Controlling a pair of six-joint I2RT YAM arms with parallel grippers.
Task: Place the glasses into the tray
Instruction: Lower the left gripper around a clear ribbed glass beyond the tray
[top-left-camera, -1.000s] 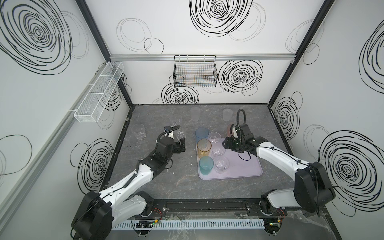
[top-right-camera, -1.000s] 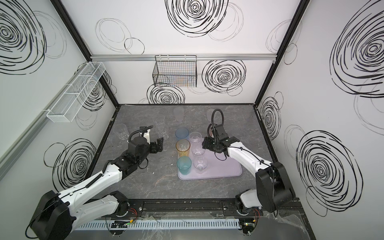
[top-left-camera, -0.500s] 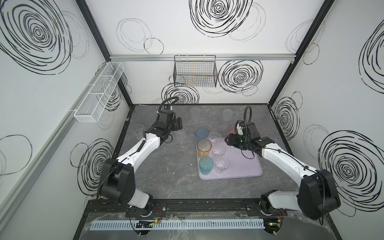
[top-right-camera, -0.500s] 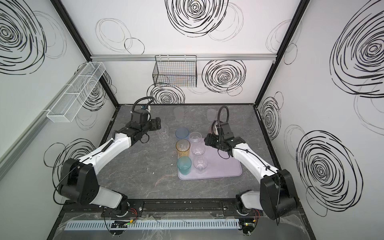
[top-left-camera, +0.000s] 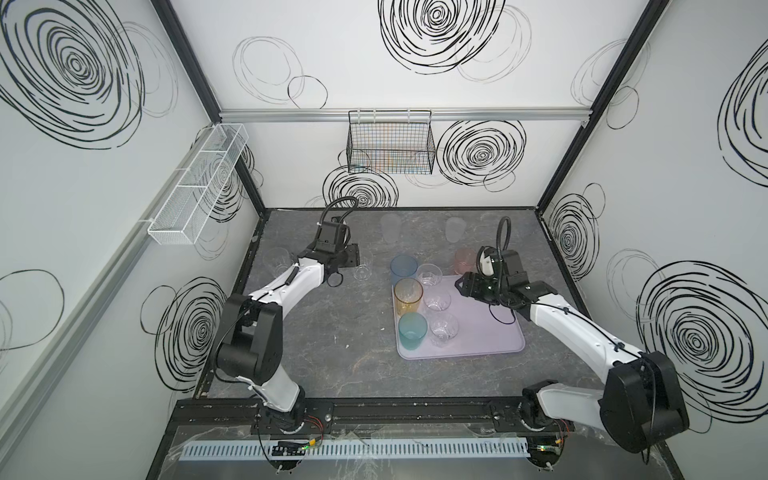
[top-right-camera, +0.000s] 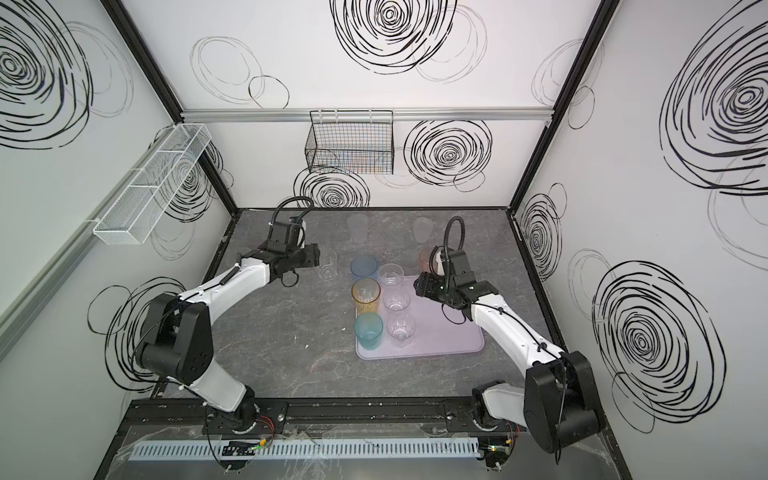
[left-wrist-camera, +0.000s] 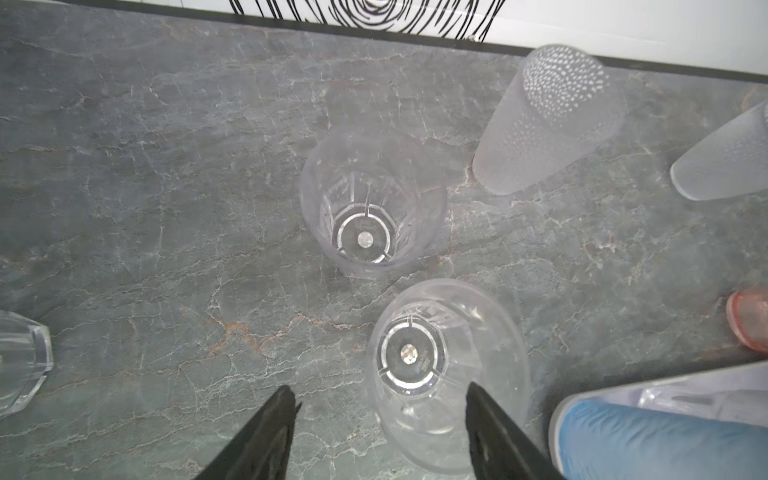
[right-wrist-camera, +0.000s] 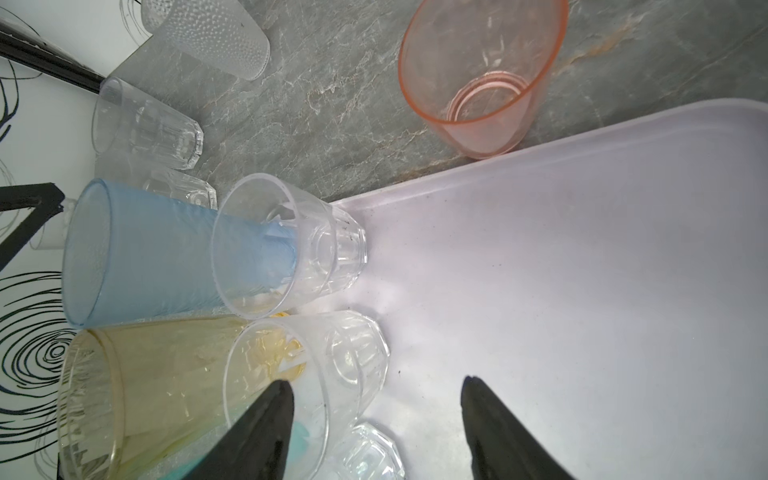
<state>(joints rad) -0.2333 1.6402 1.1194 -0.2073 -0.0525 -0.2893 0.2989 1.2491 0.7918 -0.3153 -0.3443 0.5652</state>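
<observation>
Left gripper (left-wrist-camera: 378, 388) is seen apart, empty, above an upright clear glass (left-wrist-camera: 432, 361): glass lies just ahead and below, offset toward one finger (left-wrist-camera: 494, 419), axis vertical, left arm nearer. Right gripper (right-wrist-camera: 376, 380) is held apart, empty, over tray (right-wrist-camera: 582, 270); pink (right-wrist-camera: 478, 104) stands just past its rim. Counted: six clear, three in tray; two frosted (top-left-camera: 390, 230) at back; one each amber (top-left-camera: 408, 295), teal (top-left-camera: 412, 330) in tray, blue (top-left-camera: 403, 266) at its corner, pink.

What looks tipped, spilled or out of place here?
Nothing stands out. The glasses that show all stand upright, those on the tray and those on the table, such as the pink glass beside the tray's far edge. No spill or breakage is visible.
</observation>
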